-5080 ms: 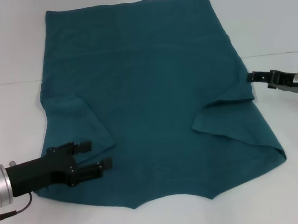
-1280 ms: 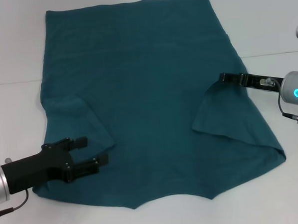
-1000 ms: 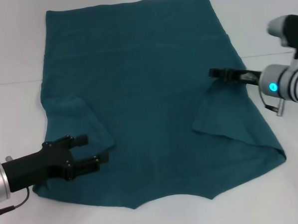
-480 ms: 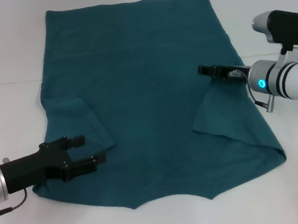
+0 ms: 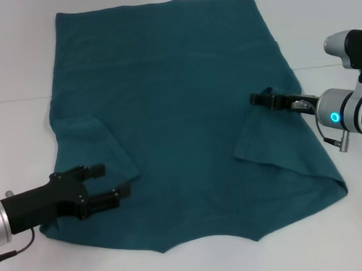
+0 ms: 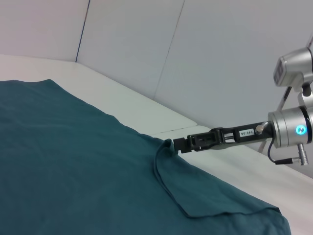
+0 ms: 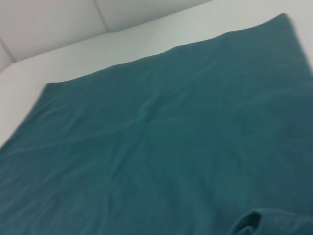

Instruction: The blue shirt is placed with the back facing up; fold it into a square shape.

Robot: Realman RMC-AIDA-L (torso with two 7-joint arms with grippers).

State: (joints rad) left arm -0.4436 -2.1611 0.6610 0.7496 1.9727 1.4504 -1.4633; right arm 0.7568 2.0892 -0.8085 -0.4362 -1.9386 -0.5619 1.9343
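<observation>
**Ana:** On the white table (image 5: pixel 20 71), what do you see from your console?

**Me:** I see the blue shirt (image 5: pixel 179 99) spread flat with its plain side up, hem at the far edge and collar end nearest the robot. Both sleeves are already turned inward onto the body of the shirt, one on each side, each leaving a slanted flap.

**Ana:** Where is the right gripper?

**Me:** My right gripper (image 5: pixel 263 98) sits over the right side of the shirt, at the upper tip of the folded-in right sleeve. From the left wrist camera, the tip of that gripper (image 6: pixel 180 145) meets a small raised peak of cloth, and the fabric curls up to it, so I read it as pinching the sleeve edge, fingers clenched on the cloth. The right wrist camera shows a little bunch of shirt fabric (image 7: pixel 266 223) close under it.

**Ana:** And the left one?

**Me:** My left gripper (image 5: pixel 110 183) is low over the near left part of the shirt, just beside the folded left sleeve. Its two black fingers (image 5: pixel 93 171) are spread apart, with teal cloth visible between them, grasping nothing. I cannot tell whether the lower finger touches the fabric.
</observation>
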